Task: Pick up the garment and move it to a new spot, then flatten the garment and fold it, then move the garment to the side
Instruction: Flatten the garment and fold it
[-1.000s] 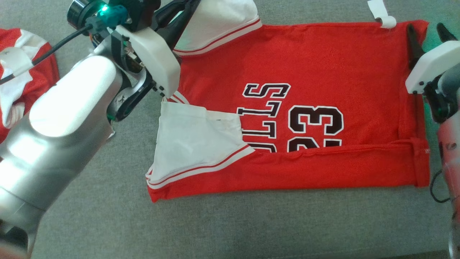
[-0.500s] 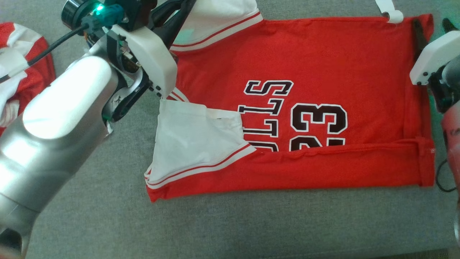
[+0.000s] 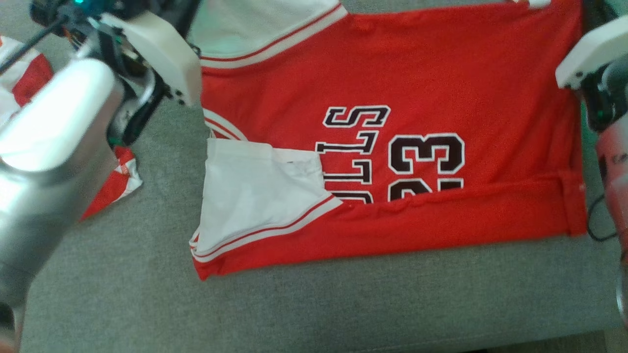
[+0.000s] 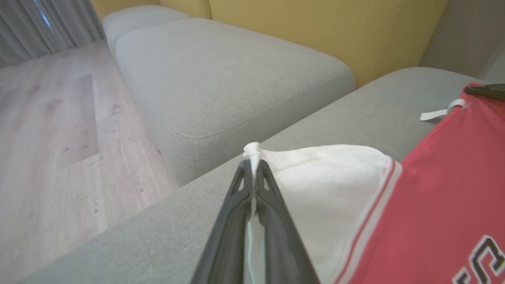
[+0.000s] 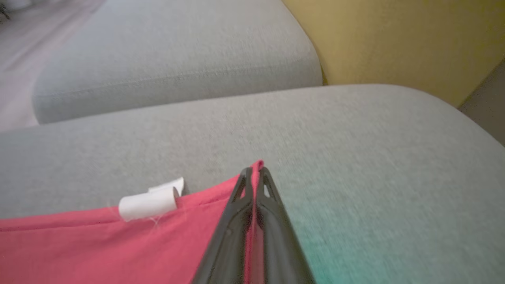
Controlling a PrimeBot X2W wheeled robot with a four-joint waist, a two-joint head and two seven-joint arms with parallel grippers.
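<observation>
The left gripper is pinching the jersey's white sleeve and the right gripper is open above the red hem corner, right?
Not quite: the right gripper is shut on the red hem corner, as the right wrist view shows. The left gripper does pinch the white sleeve.

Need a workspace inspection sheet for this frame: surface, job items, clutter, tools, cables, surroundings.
Surface: grey sofa cushion, fabric, no stains seen.
Job's things: red jersey spread flat, near edge folded over the lettering, near white sleeve lying on top.
Clutter: second red-and-white garment at left; white tag on the jersey's far edge.
Tools: left tool shut on the far white sleeve; right tool shut on the jersey's red corner.
Cables: black cable on the left arm; black cable loop by the right arm.
Surroundings: yellow backrest, wood floor, grey curtain.
</observation>
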